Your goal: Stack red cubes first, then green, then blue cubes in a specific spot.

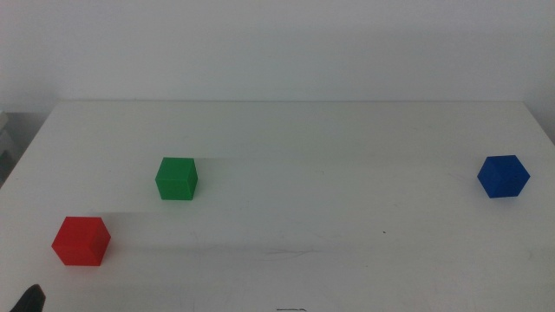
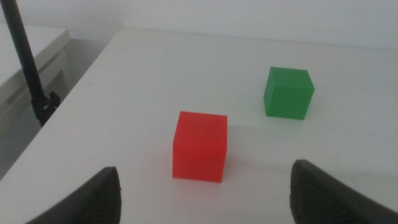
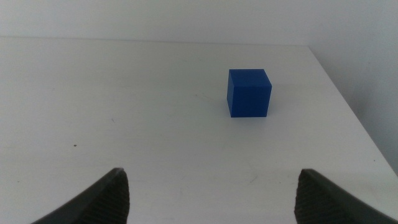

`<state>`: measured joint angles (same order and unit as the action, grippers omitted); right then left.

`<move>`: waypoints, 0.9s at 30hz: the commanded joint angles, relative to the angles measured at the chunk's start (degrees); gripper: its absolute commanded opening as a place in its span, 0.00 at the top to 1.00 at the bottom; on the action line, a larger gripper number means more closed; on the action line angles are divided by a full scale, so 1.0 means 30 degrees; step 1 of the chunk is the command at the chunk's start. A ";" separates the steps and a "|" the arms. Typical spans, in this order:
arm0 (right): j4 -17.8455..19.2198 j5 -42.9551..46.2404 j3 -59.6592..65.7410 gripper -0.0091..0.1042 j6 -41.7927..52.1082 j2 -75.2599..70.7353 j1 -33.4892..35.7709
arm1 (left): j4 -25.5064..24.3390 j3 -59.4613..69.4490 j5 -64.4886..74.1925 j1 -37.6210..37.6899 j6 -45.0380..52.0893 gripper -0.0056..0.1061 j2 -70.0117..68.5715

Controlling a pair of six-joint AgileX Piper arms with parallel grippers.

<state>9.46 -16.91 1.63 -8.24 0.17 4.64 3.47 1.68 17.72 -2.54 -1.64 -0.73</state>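
Observation:
The red cube (image 1: 81, 241) sits at the table's front left, with the green cube (image 1: 177, 178) behind it and to its right. The blue cube (image 1: 503, 176) sits far right. My left gripper (image 2: 205, 186) is open and empty, low over the table just short of the red cube (image 2: 200, 145); the green cube (image 2: 287, 92) lies beyond it. Only the left gripper's tip (image 1: 31, 298) shows in the middle view. My right gripper (image 3: 212, 183) is open and empty, some way short of the blue cube (image 3: 249, 93). It is out of the middle view.
The white table (image 1: 303, 217) ends close to the left of the red cube and close to the right of the blue cube. A black pole (image 2: 26, 68) and a white ledge (image 2: 31, 53) stand beyond the left edge.

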 commanded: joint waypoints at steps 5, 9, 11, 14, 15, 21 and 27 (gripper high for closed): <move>0.0241 0.1398 -0.0328 0.31 0.0119 0.0209 -0.0140 | 0.0088 -0.3365 0.1330 0.0021 -0.0202 0.12 0.1027; 0.0241 0.1398 -0.0328 0.31 0.0119 0.0209 -0.0140 | 0.0088 -0.6498 0.4039 0.0042 -0.0172 0.12 0.3077; 0.0241 0.1398 -0.0328 0.31 0.0119 0.0209 -0.0140 | 0.0102 -0.8280 0.5185 0.0042 0.0030 0.12 0.4112; 0.0241 0.1398 -0.0328 0.31 0.0119 0.0209 -0.0140 | 0.0102 -1.1073 0.7618 0.0042 0.0235 0.12 0.5898; 0.0241 0.1398 -0.0328 0.31 0.0119 0.0209 -0.0140 | 0.0102 -1.1799 0.8326 0.0042 0.0235 0.12 0.6511; 0.0241 0.1398 -0.0328 0.31 0.0119 0.0209 -0.0140 | -0.0298 -1.6688 1.3329 0.0018 0.0235 0.12 1.0467; 0.0241 0.1398 -0.0328 0.31 0.0119 0.0209 -0.0140 | -0.0478 -2.0201 1.7430 0.0018 0.0216 0.12 1.4357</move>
<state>9.46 -16.91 1.63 -8.24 0.17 4.64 1.98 -55.30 69.18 -2.54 -0.72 39.70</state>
